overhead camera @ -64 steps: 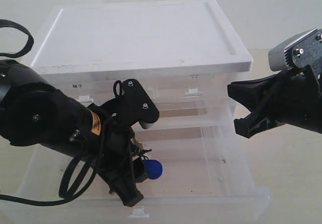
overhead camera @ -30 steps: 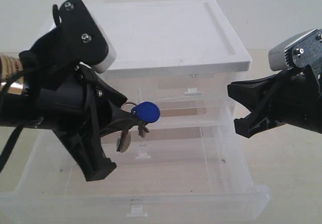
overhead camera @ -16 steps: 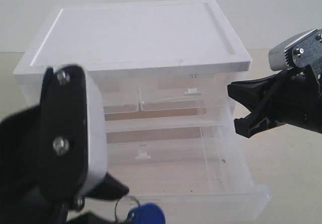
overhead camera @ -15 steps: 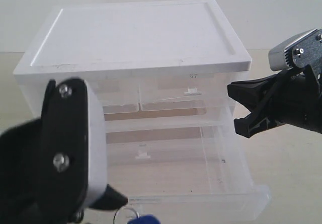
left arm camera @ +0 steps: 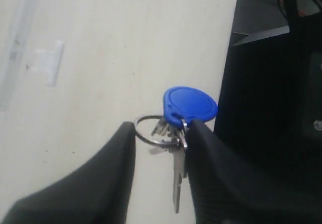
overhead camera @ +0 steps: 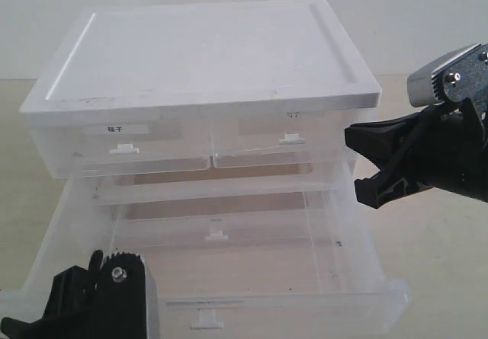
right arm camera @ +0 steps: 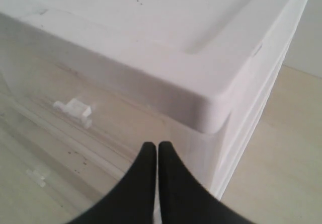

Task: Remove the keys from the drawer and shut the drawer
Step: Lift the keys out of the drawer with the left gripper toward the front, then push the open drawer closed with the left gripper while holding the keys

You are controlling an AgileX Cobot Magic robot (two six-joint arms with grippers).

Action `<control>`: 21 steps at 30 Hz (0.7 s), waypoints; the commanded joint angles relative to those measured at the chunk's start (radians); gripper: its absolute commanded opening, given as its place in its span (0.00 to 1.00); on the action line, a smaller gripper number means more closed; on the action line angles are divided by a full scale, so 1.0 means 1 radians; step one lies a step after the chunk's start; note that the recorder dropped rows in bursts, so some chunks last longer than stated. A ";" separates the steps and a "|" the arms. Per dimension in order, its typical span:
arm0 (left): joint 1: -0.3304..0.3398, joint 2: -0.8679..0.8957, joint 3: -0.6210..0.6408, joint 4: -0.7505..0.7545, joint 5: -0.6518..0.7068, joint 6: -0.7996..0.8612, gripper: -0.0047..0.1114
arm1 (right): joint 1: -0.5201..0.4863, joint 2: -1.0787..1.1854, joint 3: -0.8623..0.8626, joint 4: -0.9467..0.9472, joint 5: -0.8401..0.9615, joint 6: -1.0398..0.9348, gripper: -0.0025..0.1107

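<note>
The keys (left arm camera: 177,148) hang from a ring with a blue oval fob (left arm camera: 189,103). My left gripper (left arm camera: 160,133) is shut on the keys, its two black fingers pinching the ring over the pale tabletop. In the exterior view only that arm's wrist block (overhead camera: 114,301) shows at the bottom left, and the keys are hidden. The clear bottom drawer (overhead camera: 290,308) stands pulled out with nothing visible inside. My right gripper (overhead camera: 364,167) hovers to the right of the drawer unit; its fingers (right arm camera: 146,158) are pressed together on nothing, near the unit's corner (right arm camera: 214,108).
The white-topped drawer unit (overhead camera: 206,49) has two small shut drawers (overhead camera: 122,148) above the open one. A clear drawer pull tab (left arm camera: 46,63) lies off to one side of the keys. A dark black mass (left arm camera: 274,83) stands close beside the left gripper.
The left arm lifted the keys out of the drawer, swung toward the near left and now shows at the frame's bottom edge. The right arm has not moved.
</note>
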 commanded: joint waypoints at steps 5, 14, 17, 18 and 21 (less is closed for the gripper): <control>0.016 0.039 0.067 0.316 -0.152 -0.315 0.08 | -0.008 -0.001 -0.003 -0.006 0.002 0.007 0.02; 0.005 0.107 0.067 0.351 -0.132 -0.391 0.08 | -0.008 -0.001 -0.003 -0.015 0.002 0.017 0.02; -0.058 0.108 0.067 0.247 -0.132 -0.301 0.08 | -0.008 -0.001 -0.003 -0.015 0.002 0.017 0.02; -0.074 0.108 0.069 0.242 -0.132 -0.303 0.08 | -0.008 -0.001 -0.003 -0.015 0.000 0.017 0.02; -0.091 0.123 0.086 0.275 -0.158 -0.356 0.08 | -0.008 -0.001 -0.003 -0.015 0.000 0.017 0.02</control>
